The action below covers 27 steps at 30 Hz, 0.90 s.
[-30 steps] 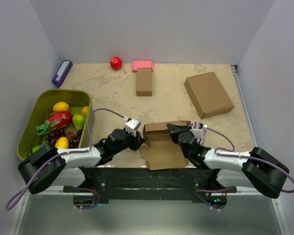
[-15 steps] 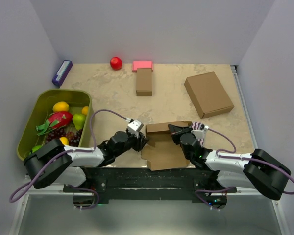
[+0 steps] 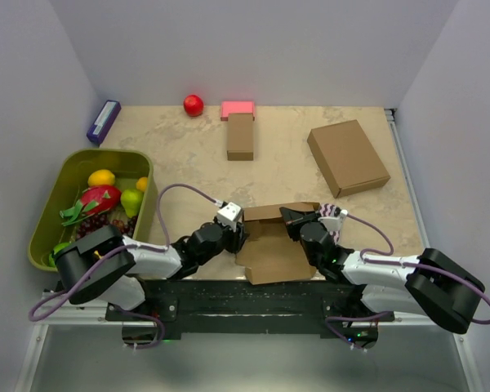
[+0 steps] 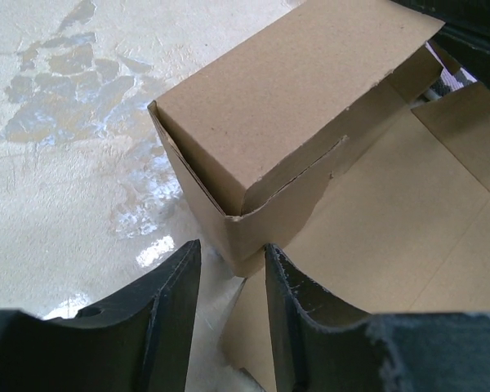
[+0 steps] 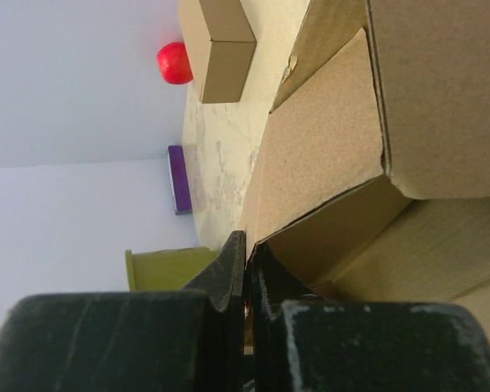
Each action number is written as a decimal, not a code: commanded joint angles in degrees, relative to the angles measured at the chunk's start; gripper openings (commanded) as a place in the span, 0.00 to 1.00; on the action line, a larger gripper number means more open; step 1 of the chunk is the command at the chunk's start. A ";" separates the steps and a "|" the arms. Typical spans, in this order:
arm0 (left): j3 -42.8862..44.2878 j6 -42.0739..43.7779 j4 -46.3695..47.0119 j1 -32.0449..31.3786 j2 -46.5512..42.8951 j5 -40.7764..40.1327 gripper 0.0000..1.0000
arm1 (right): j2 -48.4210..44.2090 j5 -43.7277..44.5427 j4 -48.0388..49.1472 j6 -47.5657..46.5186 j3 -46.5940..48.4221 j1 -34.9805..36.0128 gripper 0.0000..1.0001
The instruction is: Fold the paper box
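Item: paper box (image 3: 273,245), brown cardboard, part-folded, lying at the near middle edge of the table (image 3: 180,155) between both arms. One raised hollow section is standing at its far side, and flat flaps are spreading toward the bases.

Left gripper (image 3: 238,237): jaws standing apart and straddling the box's lower left corner, as the left wrist view shows.

Right gripper (image 3: 287,216): fingers pressing together at the edge of an upright panel. Whether cardboard is pinched between them cannot be told.

Also lying on the table:
- green bin (image 3: 73,159) holding fruit, at left
- red ball (image 3: 193,104)
- pink block (image 3: 238,108)
- narrow brown box (image 3: 240,136)
- larger brown box (image 3: 348,158)
- purple box (image 3: 103,122)
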 commanded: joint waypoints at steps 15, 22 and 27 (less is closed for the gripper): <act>7.32 -0.16 1.42 -0.66 7.12 -9.06 0.38 | -1.61 2.12 -7.45 -1.68 1.33 0.19 0.00; 8.72 -1.21 0.54 -2.32 9.23 -17.94 0.35 | -0.82 1.16 -7.89 -1.41 1.95 0.19 0.00; 10.21 -1.48 0.63 -3.29 11.17 -23.04 0.25 | -0.99 1.24 -9.47 -0.80 2.21 0.19 0.00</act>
